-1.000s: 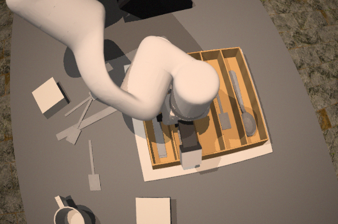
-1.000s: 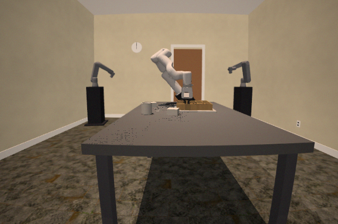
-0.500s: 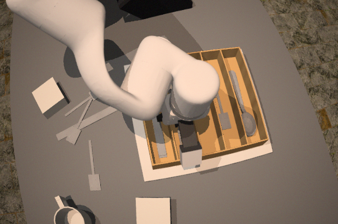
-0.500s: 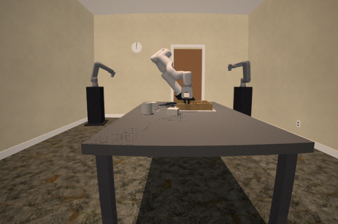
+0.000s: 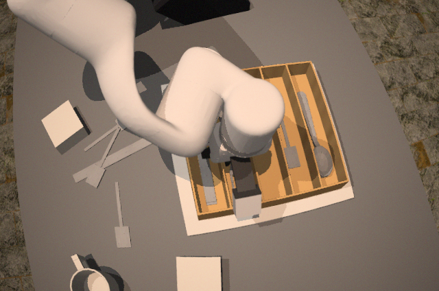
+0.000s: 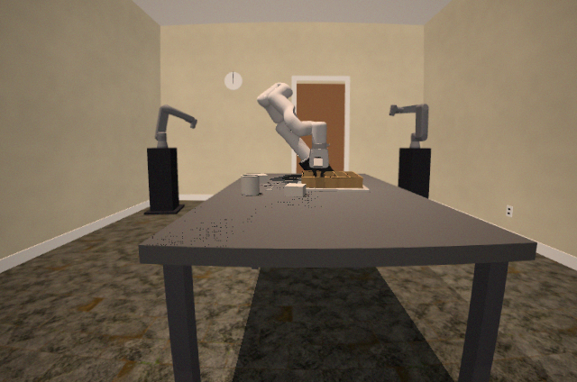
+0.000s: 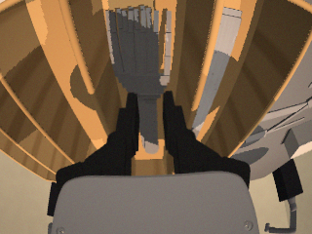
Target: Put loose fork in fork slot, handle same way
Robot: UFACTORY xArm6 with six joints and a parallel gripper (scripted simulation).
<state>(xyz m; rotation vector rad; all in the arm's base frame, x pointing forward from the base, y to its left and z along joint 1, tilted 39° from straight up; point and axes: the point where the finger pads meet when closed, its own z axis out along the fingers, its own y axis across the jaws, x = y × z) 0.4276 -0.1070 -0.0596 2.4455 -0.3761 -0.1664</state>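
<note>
The step in hand is the release, with placing apparently done. The end effector [image 7: 150,99] is down inside the wooden tray [image 5: 311,191] on the worktop [image 5: 319,245], in the slot next to the one that holds the knife [image 5: 208,181]. In the wrist view the fork [image 7: 136,46] lies along the floor of that slot. Its handle runs back between the two dark fingers and its tines point away from the camera. The head looks broad and stepped, which suggests it rests on or against the other forks. I cannot separate them, nor confirm that the handles match. The fingers stand narrow, just either side of the handle, and I judge that they bracket it without clamping it, so the end effector holds nothing. From above, the arm covers most of that slot. The spoon [image 5: 322,161] lies undisturbed in the outermost slot. The next move should widen the fingers a little more so that both pads are free of the handle. The end effector should then rise straight up between the slot walls. Any sideways drift could drag the handle or tip the fork onto a divider.
</note>
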